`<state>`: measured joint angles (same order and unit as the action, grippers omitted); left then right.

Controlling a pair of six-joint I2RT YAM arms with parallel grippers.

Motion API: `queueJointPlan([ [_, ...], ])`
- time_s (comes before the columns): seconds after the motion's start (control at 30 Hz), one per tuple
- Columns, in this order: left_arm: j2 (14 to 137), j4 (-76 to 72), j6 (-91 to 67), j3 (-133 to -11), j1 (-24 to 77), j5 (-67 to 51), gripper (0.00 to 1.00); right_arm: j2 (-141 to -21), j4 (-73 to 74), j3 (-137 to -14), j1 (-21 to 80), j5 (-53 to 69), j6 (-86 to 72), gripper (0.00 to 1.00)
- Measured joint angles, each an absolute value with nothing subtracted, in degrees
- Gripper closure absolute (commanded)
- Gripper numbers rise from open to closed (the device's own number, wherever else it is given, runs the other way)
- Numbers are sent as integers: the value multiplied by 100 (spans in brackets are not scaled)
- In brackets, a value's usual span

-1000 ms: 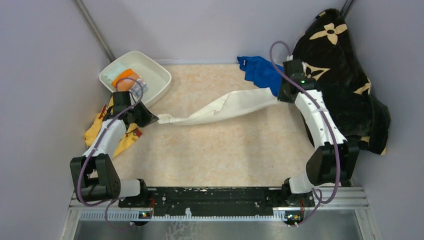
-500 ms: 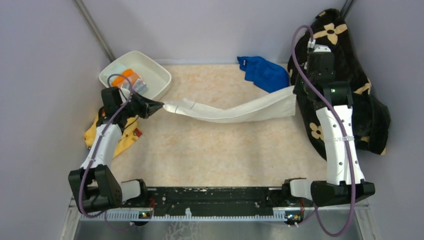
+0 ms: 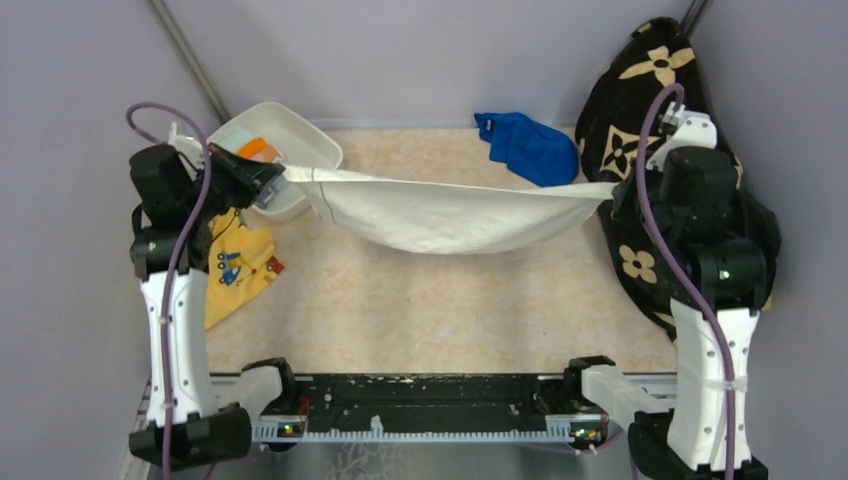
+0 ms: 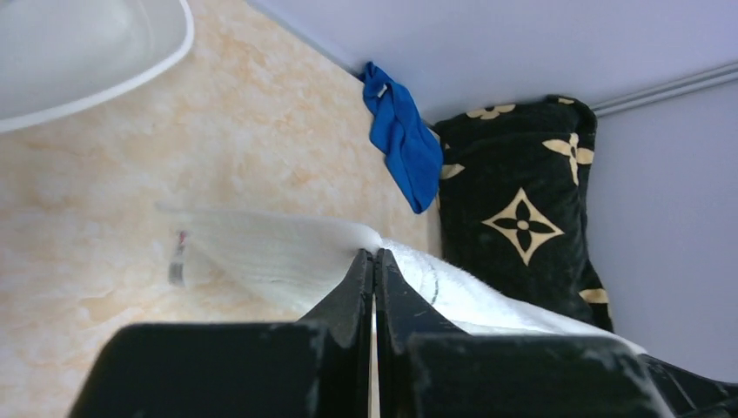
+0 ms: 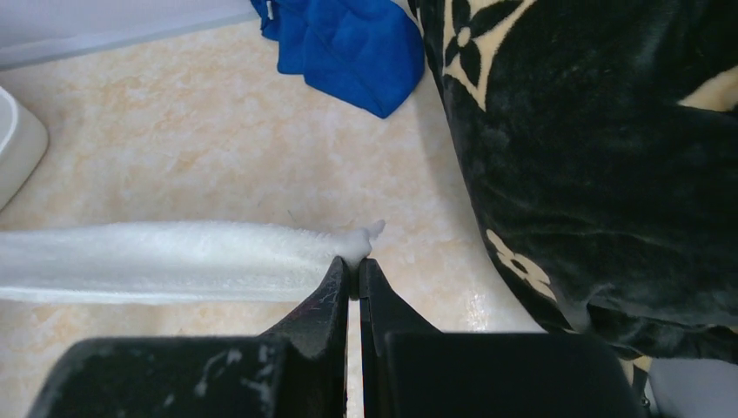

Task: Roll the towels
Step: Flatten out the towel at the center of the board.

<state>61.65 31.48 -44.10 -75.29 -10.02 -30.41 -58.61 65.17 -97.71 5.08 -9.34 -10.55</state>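
- The left gripper (image 3: 276, 178) has its jaws pressed together on one corner of the white towel (image 3: 440, 215). The left wrist view shows the fingertips (image 4: 364, 266) meeting with cloth pinched at the tip.
- The right gripper (image 3: 610, 196) has its jaws clamped on the opposite corner. In the right wrist view a small tuft of towel sticks out just past the tips.
- The white towel hangs stretched between the two grippers across the back half of the table (image 3: 450, 300). It sags in the middle, and whether its lowest fold touches the top cannot be told.
- A small tag (image 4: 178, 261) with red and dark marks hangs from the towel's edge near the left gripper. Its print is too blurred to read.
- The blue towel (image 3: 525, 148) lies crumpled at the table's far edge, just beside the blanket (image 3: 640, 110). A pale tab shows at its corner, with nothing on it legible.
- A few small things sit in the white bin (image 3: 312, 142) at the far left, partly hidden by the left arm. Only orange and pale patches show, and no letters can be read.
- The blanket is black with cream flower motifs and is heaped along the right wall behind the right arm.
- A yellow cloth (image 3: 235, 270) lies at the left edge beside the left arm. Its small printed figures are too small to read.
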Motion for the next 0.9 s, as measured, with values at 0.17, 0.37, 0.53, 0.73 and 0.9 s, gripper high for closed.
queueJointPlan([
  [0.17,5223,3905,-4025,-7561,-1000,-2381,100,-5280,6716,-9762,506,-937,-1177,100],
  [0.37,4976,4416,-3830,-7325,-1002,-1868,100,-5135,6751,-9577,508,-873,-1365,100],
  [0.53,5321,4093,-3769,-6504,-1002,-1905,100,-5649,6471,-8783,508,-777,-1505,100],
  [0.73,6816,3225,-3813,-5905,-823,-2112,100,-6829,5304,-7647,296,-792,-1621,100],
  [0.9,8370,2412,-3857,-6189,-397,-2158,100,-7867,4261,-7306,106,-888,-1627,100],
])
